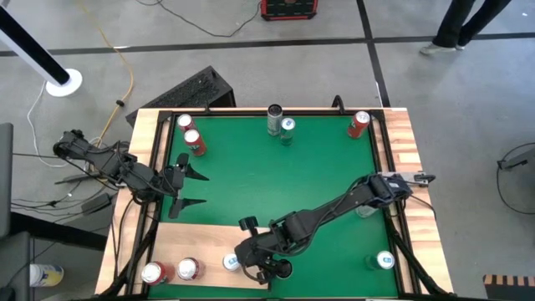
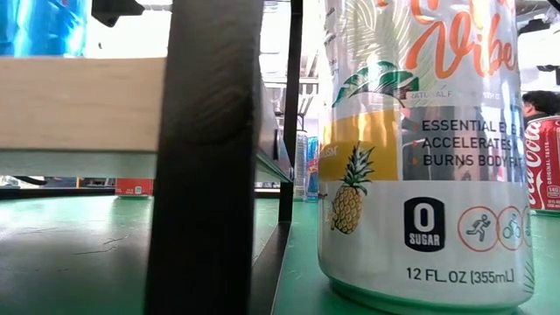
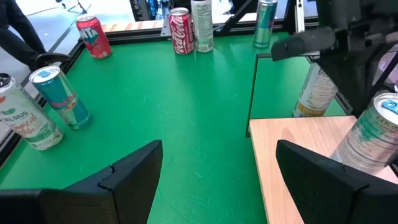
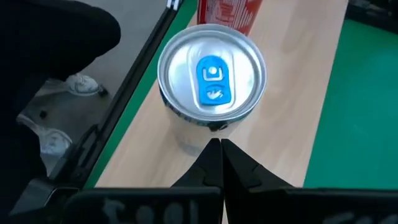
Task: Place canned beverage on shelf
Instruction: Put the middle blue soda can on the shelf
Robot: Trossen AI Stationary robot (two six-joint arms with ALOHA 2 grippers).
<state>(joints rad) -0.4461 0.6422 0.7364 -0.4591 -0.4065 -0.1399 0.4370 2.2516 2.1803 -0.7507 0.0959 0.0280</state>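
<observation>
My right claw point(image 4: 221, 149), closed and empty, hovers over a blue-tabbed can point(image 4: 211, 78) on the pale shelf point(image 4: 292, 93); bottom-centre, green mat point(image 1: 276, 176) beyond, possibly concrete floor point(image 1: 209, 58) above.

My left claw point(image 1: 191, 188) waits open, left edge.

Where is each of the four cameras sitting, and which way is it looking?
High view: above the table, looking straight down at the green mat; both dark arms show.
Low view: at table height, looking level across; a tall silver pineapple-print can fills it, no arm identifiable.
Left wrist view: on the left arm, looking across the mat; its open left gripper shows.
Right wrist view: on the right arm, looking down at a silver can with a blue tab; its shut right gripper shows.
Shared: the pale wooden shelf board shows in the high and both wrist views.
</observation>
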